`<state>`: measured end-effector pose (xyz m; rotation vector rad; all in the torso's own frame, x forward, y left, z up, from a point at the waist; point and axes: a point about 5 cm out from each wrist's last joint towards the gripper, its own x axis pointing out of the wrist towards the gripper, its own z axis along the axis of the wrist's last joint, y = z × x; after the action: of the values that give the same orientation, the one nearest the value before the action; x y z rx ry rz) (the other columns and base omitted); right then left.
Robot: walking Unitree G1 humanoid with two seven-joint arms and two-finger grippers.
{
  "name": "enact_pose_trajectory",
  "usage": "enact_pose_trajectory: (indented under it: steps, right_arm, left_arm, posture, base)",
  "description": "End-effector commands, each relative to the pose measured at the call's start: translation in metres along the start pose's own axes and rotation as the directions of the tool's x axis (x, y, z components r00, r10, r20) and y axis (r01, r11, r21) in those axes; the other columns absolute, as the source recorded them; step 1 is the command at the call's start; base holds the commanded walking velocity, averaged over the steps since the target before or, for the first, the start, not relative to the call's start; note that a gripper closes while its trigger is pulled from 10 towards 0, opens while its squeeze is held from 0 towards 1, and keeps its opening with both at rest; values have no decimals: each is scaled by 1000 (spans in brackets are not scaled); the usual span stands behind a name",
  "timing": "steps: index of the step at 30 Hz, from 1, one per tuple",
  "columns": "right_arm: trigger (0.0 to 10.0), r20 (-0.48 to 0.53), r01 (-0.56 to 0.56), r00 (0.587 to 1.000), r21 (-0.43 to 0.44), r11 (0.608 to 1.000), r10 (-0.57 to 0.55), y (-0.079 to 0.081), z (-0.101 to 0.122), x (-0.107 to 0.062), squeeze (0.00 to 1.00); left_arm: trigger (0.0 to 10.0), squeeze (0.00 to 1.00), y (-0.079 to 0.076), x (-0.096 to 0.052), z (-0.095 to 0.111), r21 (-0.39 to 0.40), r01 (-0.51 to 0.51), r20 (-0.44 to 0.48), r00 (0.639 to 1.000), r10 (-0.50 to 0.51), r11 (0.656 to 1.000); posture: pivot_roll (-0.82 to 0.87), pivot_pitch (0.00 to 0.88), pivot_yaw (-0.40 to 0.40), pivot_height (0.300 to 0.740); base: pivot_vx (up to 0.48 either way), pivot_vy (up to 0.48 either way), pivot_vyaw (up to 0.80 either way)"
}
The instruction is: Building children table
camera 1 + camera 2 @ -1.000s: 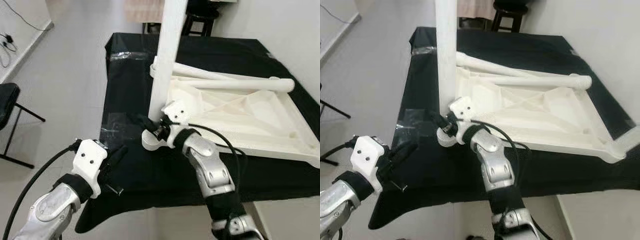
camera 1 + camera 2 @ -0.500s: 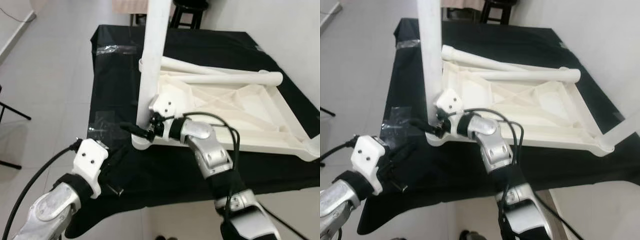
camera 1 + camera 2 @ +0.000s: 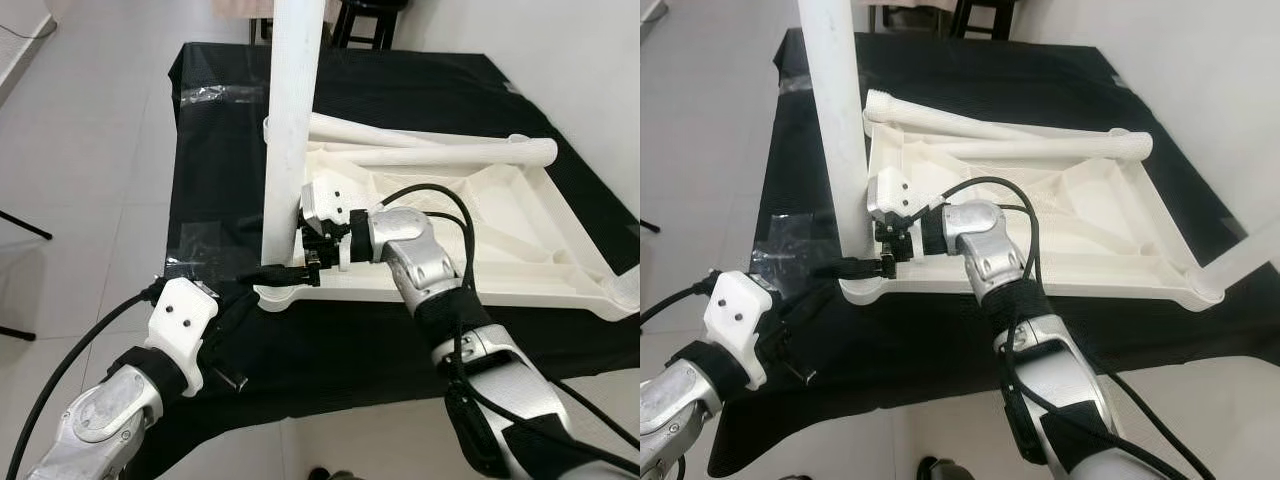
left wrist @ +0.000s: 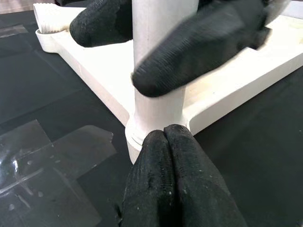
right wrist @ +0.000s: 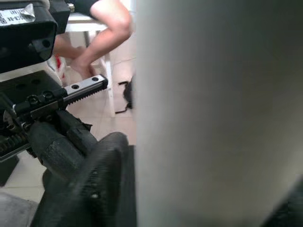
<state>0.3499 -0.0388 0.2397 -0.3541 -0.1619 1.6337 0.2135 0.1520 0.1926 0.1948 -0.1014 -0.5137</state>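
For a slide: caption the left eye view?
Right gripper is open around the upright white plastic table leg at a corner socket of the overturned white tabletop; left gripper waits nearby.

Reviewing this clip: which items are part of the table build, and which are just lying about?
Part of the job:
- upside-down white plastic tabletop
- upright white tube leg, between right claw's open fingers
- two loose white tube legs
- left claw, shut

Lying about:
- black cloth
- clear tape patch
- dark stool
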Motion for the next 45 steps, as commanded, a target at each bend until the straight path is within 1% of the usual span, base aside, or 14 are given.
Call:
enact_pose_trajectory:
  steps: [1, 14, 16, 18, 21, 30, 31, 33, 34, 39, 40, 41, 42, 45]
  right_arm:
    - [0, -11, -83, 996, 30, 996, 83, 6, -4, 12, 0]
    - [0, -40, 166, 986, 37, 985, -165, -2, -23, -19, 0]
    - [0, -63, 330, 943, 51, 942, -327, 0, -34, -26, 0]
    - [0, -123, 759, 650, 150, 633, -750, 4, -56, -36, 0]
    - [0, -221, 820, 564, 32, 571, -796, 37, -71, -29, 0]
    - [0, -229, 744, 661, 78, 664, -714, 38, -71, -9, 0]
    - [10000, -225, 736, 671, 83, 672, -707, 38, -67, -6, 0]
    - [10000, -219, 736, 672, 93, 670, -708, 39, -64, -4, 0]
    - [10000, -204, 722, 689, 105, 684, -696, 38, -58, -3, 1000]
    - [10000, -107, 615, 788, 123, 779, -606, 30, -38, -2, 1000]
    - [10000, -49, 545, 838, 138, 827, -544, 26, -31, -2, 784]
    - [10000, -49, 545, 838, 138, 827, -544, 26, -31, -2, 784]
    - [10000, -14, 474, 878, 147, 868, -478, 20, -28, -5, 0]
    - [10000, 12, 358, 932, 128, 925, -362, 13, -25, -9, 0]
  left_arm:
    - [10000, 0, 0, -3, -1, 8, 1, -18, 1000, -1, 1000]
    - [10000, 0, -1, -3, -1, 7, 1, -20, 1000, -1, 1000]
    - [10000, 0, 0, -2, -1, 7, 1, -18, 1000, -1, 1000]
    - [10000, 0, 2, -3, -1, 7, 2, -18, 1000, -2, 1000]
    - [10000, 0, 3, -3, -2, 4, 8, -20, 1000, -7, 1000]
    - [10000, 0, 0, -1, -2, 0, 12, -20, 1000, -12, 1000]
    - [10000, 0, 3, -1, -2, 8, 1, -22, 1000, 0, 1000]
    - [10000, 0, 5, -2, -2, 14, -8, -24, 1000, 9, 1000]
    - [10000, 0, 7, -2, -2, 14, -14, -23, 1000, 15, 1000]
    - [10000, 0, 3, 0, -2, 6, 4, -21, 1000, -3, 1000]
    - [10000, 0, 1, 0, -2, 4, 9, -21, 1000, -9, 1000]
    - [10000, 0, 1, 0, -2, 4, 9, -21, 1000, -9, 1000]
    - [10000, 0, 0, 1, -2, 3, 12, -21, 1000, -12, 1000]
    - [10000, 0, 0, 0, -2, 3, 11, -23, 1000, -11, 1000]
  posture:
    - [182, 236, -160, 740]
    - [147, 236, -165, 740]
    - [141, 236, -167, 740]
    - [125, 234, -167, 740]
    - [129, 237, -147, 740]
    - [135, 232, -159, 740]
    - [133, 232, -158, 740]
    - [132, 230, -157, 740]
    - [132, 230, -157, 740]
    - [137, 230, -150, 740]
    - [133, 229, -145, 740]
    - [133, 229, -145, 740]
    - [143, 233, -144, 740]
    - [158, 238, -147, 740]
  base:
    - [0, 0, 0]
    - [0, 0, 0]
    - [0, 0, 0]
    - [0, 0, 0]
    - [0, 0, 0]
    - [0, 0, 0]
    - [0, 0, 0]
    - [0, 0, 0]
    - [0, 0, 0]
    - [0, 0, 0]
    - [0, 0, 0]
    - [0, 0, 0]
    - [0, 0, 0]
    - [0, 0, 0]
